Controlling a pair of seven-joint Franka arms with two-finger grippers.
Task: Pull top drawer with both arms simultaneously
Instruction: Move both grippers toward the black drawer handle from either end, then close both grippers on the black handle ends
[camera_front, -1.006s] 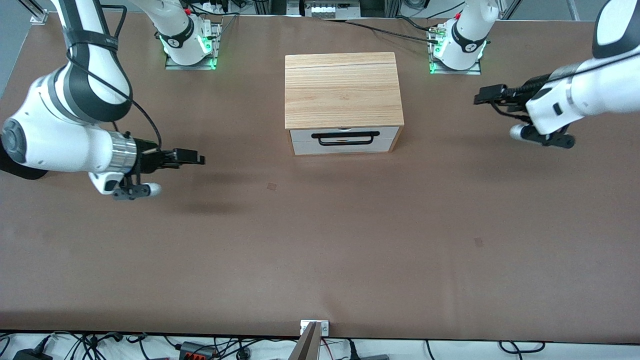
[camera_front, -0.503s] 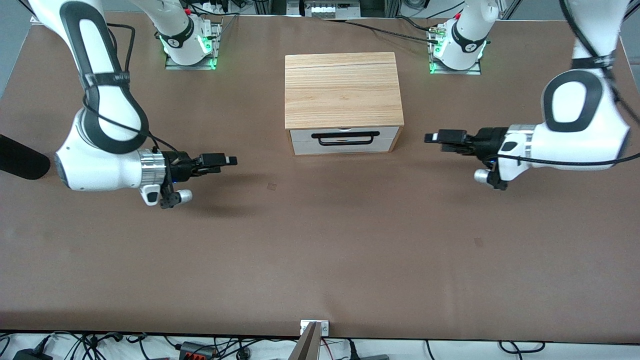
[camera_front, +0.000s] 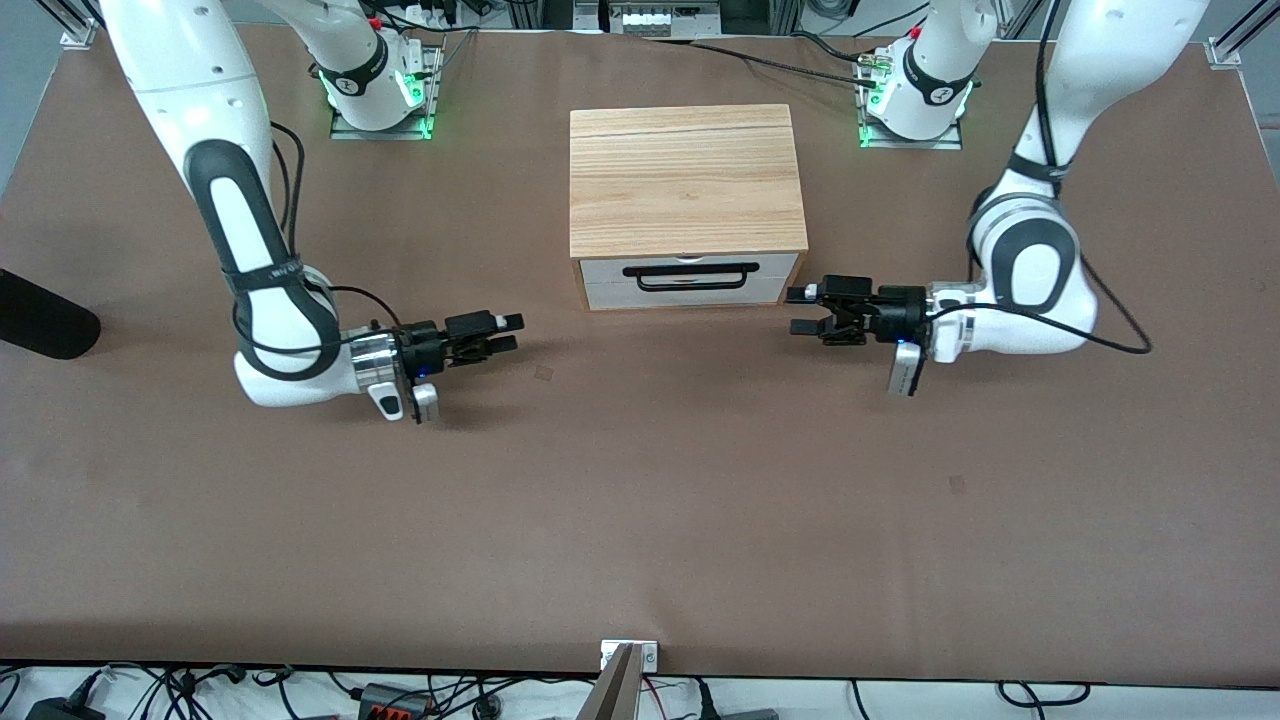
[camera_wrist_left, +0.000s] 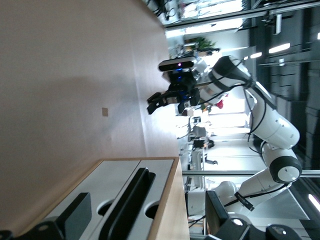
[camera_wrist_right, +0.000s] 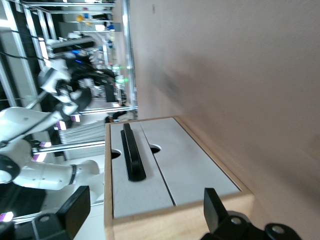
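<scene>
The top drawer is the upper white panel of the light-wood cabinet, pushed in flush, with a long black bar handle across it. My left gripper hovers well above the table, in front of the drawer at the left arm's end, open and empty. My right gripper hangs open and empty over the table toward the right arm's end, further out from the cabinet. The left wrist view shows the handle close ahead of my left gripper's fingers. The right wrist view shows the drawer and handle ahead of my right gripper.
A lower white drawer sits under the top one. The brown table spreads wide in front of the cabinet. A black object lies at the table's edge at the right arm's end. The arm bases stand beside the cabinet's back.
Both arms have swung inward and down toward the cabinet's front. The left gripper has come close to the drawer's corner; the right has closed part of the gap. Both stayed open.
</scene>
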